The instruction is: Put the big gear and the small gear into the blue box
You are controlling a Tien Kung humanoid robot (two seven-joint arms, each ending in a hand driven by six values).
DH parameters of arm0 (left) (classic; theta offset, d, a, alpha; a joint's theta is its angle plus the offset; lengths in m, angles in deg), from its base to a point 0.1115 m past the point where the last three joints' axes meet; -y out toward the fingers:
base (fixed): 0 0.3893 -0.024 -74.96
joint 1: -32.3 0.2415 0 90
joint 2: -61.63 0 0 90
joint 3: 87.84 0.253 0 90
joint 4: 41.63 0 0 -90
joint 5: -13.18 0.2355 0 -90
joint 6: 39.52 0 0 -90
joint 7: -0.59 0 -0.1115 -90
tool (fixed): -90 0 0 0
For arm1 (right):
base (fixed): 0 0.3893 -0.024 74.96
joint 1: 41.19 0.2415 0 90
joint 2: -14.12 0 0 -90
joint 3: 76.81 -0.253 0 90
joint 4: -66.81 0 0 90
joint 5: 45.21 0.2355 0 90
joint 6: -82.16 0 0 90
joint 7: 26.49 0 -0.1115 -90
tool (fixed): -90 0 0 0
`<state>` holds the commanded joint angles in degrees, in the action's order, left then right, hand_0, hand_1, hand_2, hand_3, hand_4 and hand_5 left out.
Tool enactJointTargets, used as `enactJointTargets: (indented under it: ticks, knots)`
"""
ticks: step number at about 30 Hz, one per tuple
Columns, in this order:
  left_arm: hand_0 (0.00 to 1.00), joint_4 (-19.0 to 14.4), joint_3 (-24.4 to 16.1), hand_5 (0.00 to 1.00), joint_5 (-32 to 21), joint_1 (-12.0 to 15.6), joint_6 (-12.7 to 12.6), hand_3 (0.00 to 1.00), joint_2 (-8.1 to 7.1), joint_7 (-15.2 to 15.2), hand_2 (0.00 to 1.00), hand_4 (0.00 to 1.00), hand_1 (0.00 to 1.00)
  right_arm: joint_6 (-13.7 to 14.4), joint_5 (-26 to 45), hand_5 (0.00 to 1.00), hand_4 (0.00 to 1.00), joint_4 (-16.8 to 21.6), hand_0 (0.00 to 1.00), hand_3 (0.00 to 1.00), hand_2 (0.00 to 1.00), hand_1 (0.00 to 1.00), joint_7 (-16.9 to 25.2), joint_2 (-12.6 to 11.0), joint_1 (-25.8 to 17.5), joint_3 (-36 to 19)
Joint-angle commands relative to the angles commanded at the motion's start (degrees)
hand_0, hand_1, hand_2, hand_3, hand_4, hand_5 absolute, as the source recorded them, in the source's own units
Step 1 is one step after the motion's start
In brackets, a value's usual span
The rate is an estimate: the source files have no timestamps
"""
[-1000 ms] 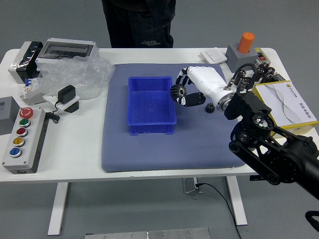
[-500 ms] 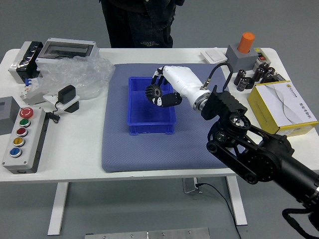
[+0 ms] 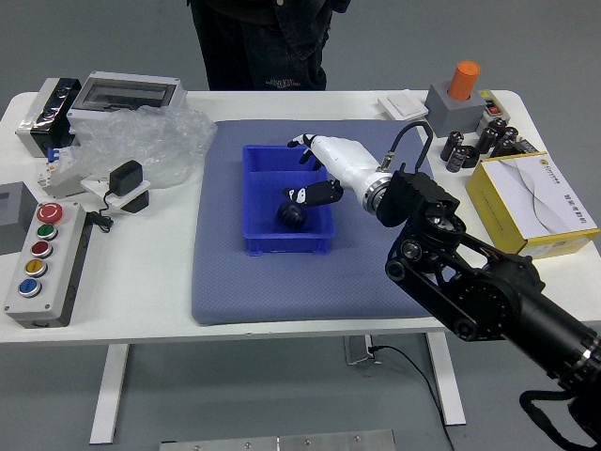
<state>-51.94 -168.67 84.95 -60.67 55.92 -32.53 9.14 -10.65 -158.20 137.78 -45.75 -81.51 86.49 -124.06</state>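
Your big gear (image 3: 291, 215) has left the right hand (image 3: 340, 167) and lies inside the blue box (image 3: 263, 195), near that hand's parted, empty fingers.

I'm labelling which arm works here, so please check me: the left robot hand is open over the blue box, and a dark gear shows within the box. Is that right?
Not quite: it is the right robot hand, as the head view shows. It is open over the blue box, and a dark gear shows within the box.
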Motion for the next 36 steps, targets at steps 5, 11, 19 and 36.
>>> enactJointTargets:
  ticks: [5, 11, 19, 36]
  knots:
    - [0.73, 0.0, 0.1, 0.017, -0.1, 0.0, 0.0, 0.704, -0.04, 0.0, 0.698, 0.438, 0.679, 0.2, 0.0, 0.408, 0.853, 0.4, 0.71, 0.923, 0.82, 0.656, 0.1, -0.2, 0.0, -1.2]
    - [0.73, 0.0, 0.2, 0.017, -0.2, 0.1, -0.1, 0.704, -0.18, 0.0, 0.699, 0.438, 0.679, 0.9, 0.1, 0.405, 0.849, -0.8, 0.707, 0.842, 0.788, 0.643, 0.9, -2.4, 0.7, -3.0]
    - [0.729, 0.0, 0.2, 0.018, -0.2, -0.1, 0.0, 0.704, -0.32, 0.0, 0.7, 0.438, 0.679, 0.9, 2.2, 0.393, 0.835, -7.3, 0.696, 0.786, 0.745, 0.63, 2.3, -6.6, 3.0, 0.0]
    - [0.73, 0.0, 0.3, 0.017, -0.1, -0.3, -0.1, 0.705, -0.47, 0.0, 0.698, 0.438, 0.679, -1.9, 2.9, 0.371, 0.79, -18.3, 0.671, 0.694, 0.682, 0.603, 3.3, -9.8, 6.7, 6.3]
